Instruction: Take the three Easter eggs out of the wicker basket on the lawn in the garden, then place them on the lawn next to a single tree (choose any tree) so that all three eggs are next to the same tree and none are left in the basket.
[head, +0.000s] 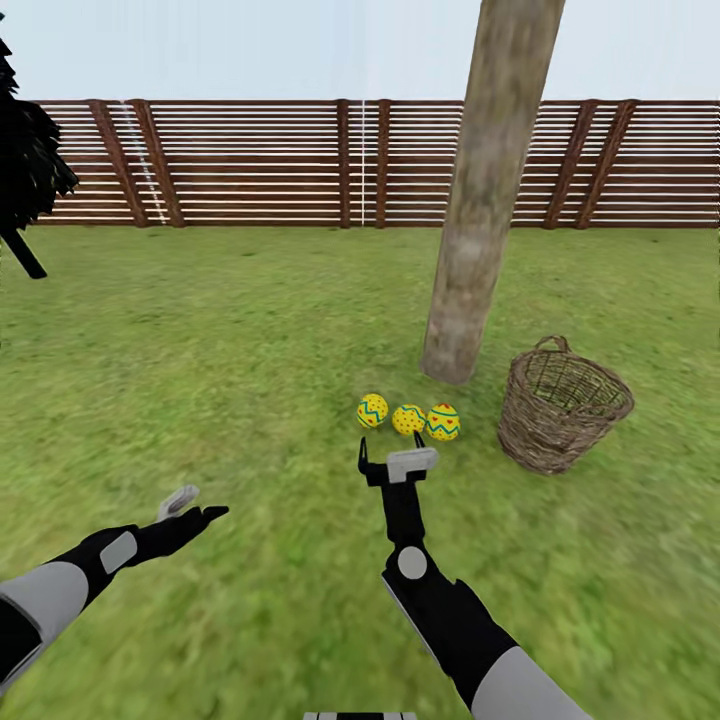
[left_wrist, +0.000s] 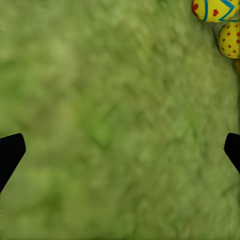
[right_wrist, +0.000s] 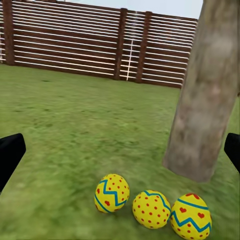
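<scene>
- Slat fence (head: 300, 165) closes the far side of the garden; mottled green lawn (head: 230, 340) runs from it to the robot, pale sky above, a black conifer (head: 30, 160) at far left.
- Tree (head: 480, 190): thick, straight, pale grey-brown trunk with rough bark, leaning slightly in the head view, base right of centre.
- Three eggs (head: 408, 416) lie in a short left-right row on the grass just near of the trunk base, close together. Smooth, glossy yellow shells with blue zigzags and red dots or hearts.
- Basket (head: 563, 405) stands right of the eggs and trunk, upright. Loose brown-grey twig weave, loop handle on the rim. What shows of the inside looks empty; the bottom is partly hidden.
- Right hand (head: 398, 464): just near of the egg row, pointing out over it, fingers spread wide, holding nothing. Its wrist view has the eggs low in the frame and the trunk behind them.
- Left hand (head: 190, 512): well to the left and nearer, low over bare grass, fingers apart, empty. Two eggs sit at the edge of its wrist view.
- Judgement: right arm is the nearer; eggs look placed, so any next move is a straight pull-back away from the row.
</scene>
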